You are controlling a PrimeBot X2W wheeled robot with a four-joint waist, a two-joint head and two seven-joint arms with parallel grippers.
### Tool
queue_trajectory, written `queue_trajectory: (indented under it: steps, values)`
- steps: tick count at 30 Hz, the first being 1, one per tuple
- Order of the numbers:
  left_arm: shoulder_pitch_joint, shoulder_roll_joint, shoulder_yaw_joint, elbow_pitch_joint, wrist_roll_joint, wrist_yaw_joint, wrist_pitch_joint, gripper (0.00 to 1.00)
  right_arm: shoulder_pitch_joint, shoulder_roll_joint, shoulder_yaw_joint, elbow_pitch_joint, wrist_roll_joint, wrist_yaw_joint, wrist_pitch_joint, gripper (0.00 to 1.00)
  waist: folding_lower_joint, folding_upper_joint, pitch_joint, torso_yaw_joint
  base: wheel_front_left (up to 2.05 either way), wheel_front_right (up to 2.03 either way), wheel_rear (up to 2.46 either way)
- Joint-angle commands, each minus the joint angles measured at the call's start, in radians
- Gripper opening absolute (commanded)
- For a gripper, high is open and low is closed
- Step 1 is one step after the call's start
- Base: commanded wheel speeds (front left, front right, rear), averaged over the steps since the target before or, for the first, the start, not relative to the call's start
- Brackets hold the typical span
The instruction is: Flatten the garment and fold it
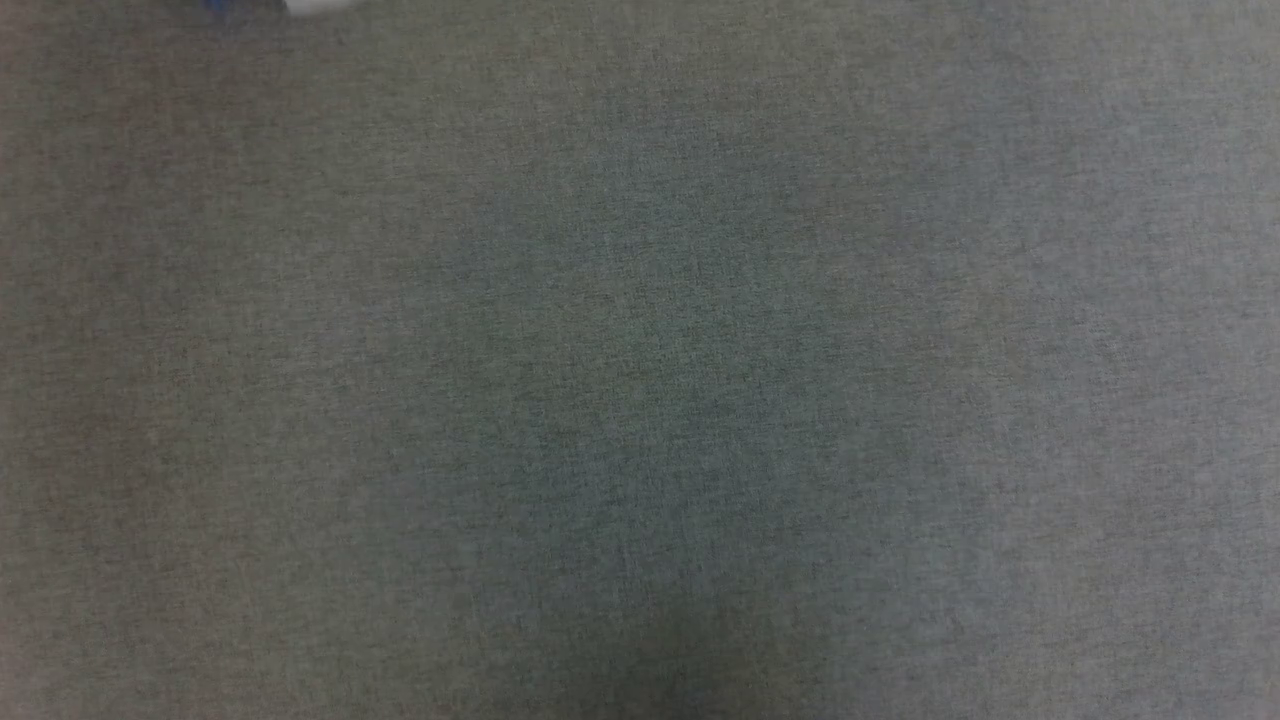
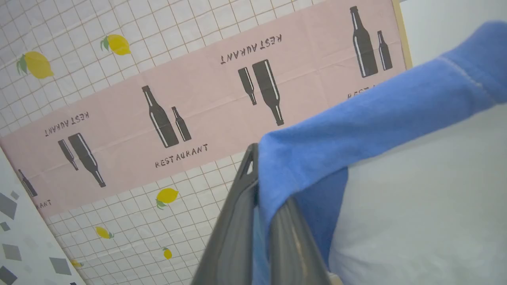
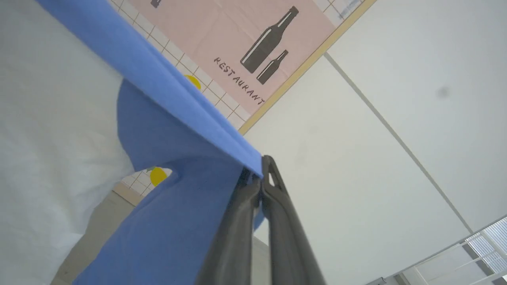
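Closest in, the left gripper (image 2: 261, 186) is clamped tight on blue sleeve cloth, and the right gripper (image 3: 261, 174) pinches a blue edge the same way. The garment (image 2: 416, 206) hangs lifted between them, off the grey tabletop (image 1: 640, 360). Both holds look thin. I reckon a tug could slip one free, dropping the white body in a crumpled heap.
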Motion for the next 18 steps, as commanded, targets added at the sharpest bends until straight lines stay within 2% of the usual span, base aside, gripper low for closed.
queue_trajectory:
  steps: [1, 4, 8, 13, 18]
  values:
    - [-0.032, 0.023, 0.024, 0.019, 0.017, 0.03, -0.019, 0.0, -0.019, -0.021, -0.034, 0.028, -0.037, -0.007, -0.014, 0.0, -0.0002, 0.0, 0.004, -0.003, 0.0, 0.0, 0.0]
    - [-0.051, 0.028, 0.017, 0.046, 0.024, 0.028, -0.067, 0.0, -0.027, -0.004, -0.055, 0.05, -0.094, -0.007, -0.055, 0.0, -0.0002, 0.0, 0.001, 0.0, 0.0, 0.0, 0.0]
    - [0.026, 0.038, -0.008, 0.098, 0.011, -0.003, -0.064, 0.0, 0.055, 0.014, -0.055, 0.092, -0.081, -0.007, -0.086, 0.0, -0.0002, 0.0, -0.011, 0.011, 0.0, 0.0, 0.0]
    - [0.258, 0.045, -0.045, 0.15, -0.033, -0.047, -0.024, 0.0, 0.255, 0.014, 0.031, 0.106, 0.031, -0.007, -0.12, 0.0, -0.0002, 0.0, -0.053, 0.024, 0.0, 0.0, 0.0]
    - [0.554, 0.03, -0.066, 0.144, -0.131, -0.077, 0.057, 0.0, 0.487, -0.033, 0.127, 0.04, 0.187, -0.007, -0.105, 0.0, -0.0002, 0.0, -0.125, 0.034, 0.0, 0.0, 0.0]
